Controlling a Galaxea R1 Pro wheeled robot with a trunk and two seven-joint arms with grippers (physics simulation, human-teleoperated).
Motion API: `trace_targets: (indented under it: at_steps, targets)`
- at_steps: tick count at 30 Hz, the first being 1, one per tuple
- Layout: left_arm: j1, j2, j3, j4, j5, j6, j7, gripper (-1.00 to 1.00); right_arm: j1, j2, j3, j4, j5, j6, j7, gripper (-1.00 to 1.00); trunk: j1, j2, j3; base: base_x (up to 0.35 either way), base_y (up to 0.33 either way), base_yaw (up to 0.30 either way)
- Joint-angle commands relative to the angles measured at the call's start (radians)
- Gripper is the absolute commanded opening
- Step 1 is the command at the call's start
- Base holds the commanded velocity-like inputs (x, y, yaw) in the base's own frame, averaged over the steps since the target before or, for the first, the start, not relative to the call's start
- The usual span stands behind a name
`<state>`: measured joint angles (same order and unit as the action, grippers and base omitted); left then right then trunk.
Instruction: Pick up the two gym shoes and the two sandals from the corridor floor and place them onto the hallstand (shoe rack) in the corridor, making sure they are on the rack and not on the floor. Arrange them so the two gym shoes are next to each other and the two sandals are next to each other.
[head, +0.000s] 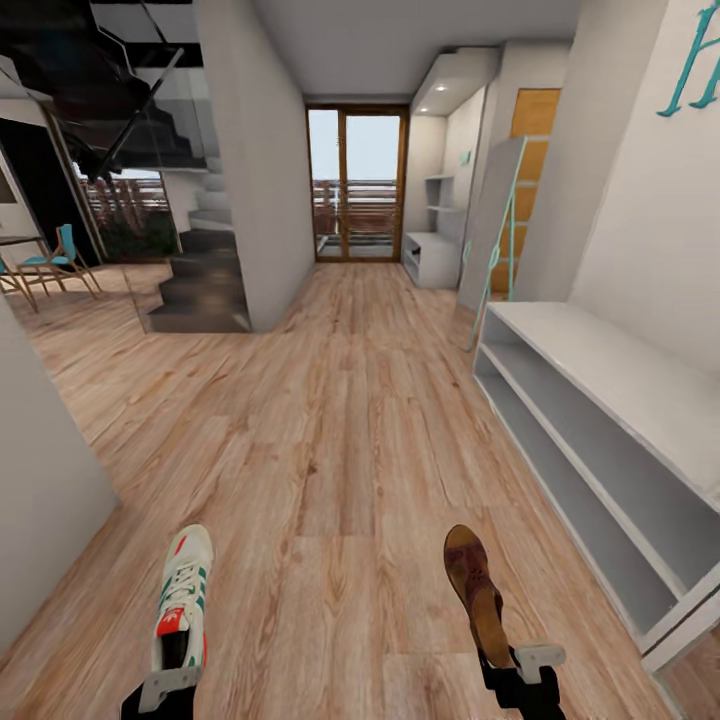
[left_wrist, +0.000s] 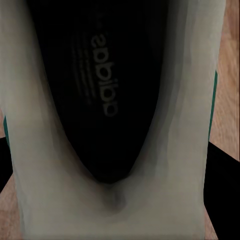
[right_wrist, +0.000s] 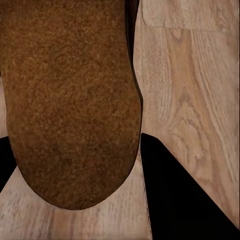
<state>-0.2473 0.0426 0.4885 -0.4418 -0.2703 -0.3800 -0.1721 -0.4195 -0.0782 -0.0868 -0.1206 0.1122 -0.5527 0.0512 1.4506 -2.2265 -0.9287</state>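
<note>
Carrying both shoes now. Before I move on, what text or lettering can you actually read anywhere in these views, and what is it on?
"adidas": on the dark insole of the gym shoe, seen sideways in the left wrist view.
Smaller lines beside that brand word: too blurred to read.
"H": teal letter on the white wall above the low shelf unit; the rest is cut off by the frame edge.
The sandal: no legible marks.

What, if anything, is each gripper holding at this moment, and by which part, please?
The left gripper holds a gym shoe by its heel end. The right gripper holds a sandal by its heel end.
</note>
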Motion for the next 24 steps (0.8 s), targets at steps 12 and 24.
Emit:
trace_targets:
  at_steps: [12,24]
  targets:
    - [0.0,-0.004,0.01,0.0,-0.004,-0.004,-0.007,-1.0,-0.001,0.001,-0.01,0.001,0.006,-0.003,0.004,-1.0,0.0,0.0,0.013,0.18,0.0,-0.229]
    - [-0.001,-0.003,0.01,0.0,-0.004,-0.004,-0.007,-1.0,-0.001,0.001,-0.01,-0.001,0.005,-0.002,0.005,-1.0,0.0,0.0,0.018,0.335,0.0,-0.076]
